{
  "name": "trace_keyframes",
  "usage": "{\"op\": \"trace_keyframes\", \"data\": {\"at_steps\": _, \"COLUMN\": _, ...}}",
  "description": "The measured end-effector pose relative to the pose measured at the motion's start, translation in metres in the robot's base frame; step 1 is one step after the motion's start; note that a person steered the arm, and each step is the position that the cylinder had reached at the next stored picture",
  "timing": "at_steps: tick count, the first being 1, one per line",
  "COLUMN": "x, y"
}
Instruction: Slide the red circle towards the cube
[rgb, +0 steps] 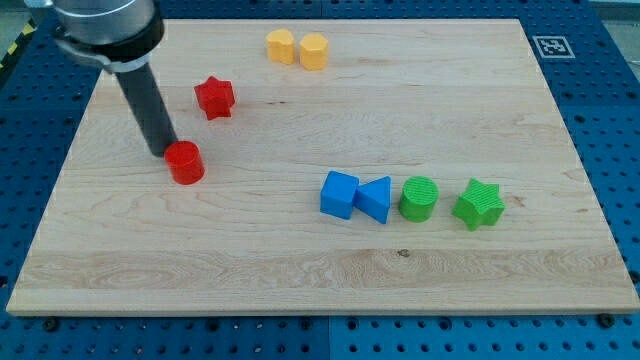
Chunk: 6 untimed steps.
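The red circle (185, 162) sits on the wooden board at the view's left. My tip (163, 153) touches its left side, slightly above it in the view. The blue cube (339, 194) lies well to the right and a little lower, near the board's middle. A blue triangle (376, 198) touches the cube's right side.
A red star (214, 97) lies above and right of the red circle. Two yellow blocks (297, 48) sit near the view's top. A green circle (419, 198) and a green star (478, 204) follow right of the blue triangle. The board's edge (40, 240) runs at the left.
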<state>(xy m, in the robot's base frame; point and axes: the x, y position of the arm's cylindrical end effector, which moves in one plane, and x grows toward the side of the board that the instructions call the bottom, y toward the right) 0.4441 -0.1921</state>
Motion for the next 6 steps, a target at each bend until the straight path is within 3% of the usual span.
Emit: {"op": "trace_keyframes", "data": {"at_steps": 6, "x": 0.015, "y": 0.026}}
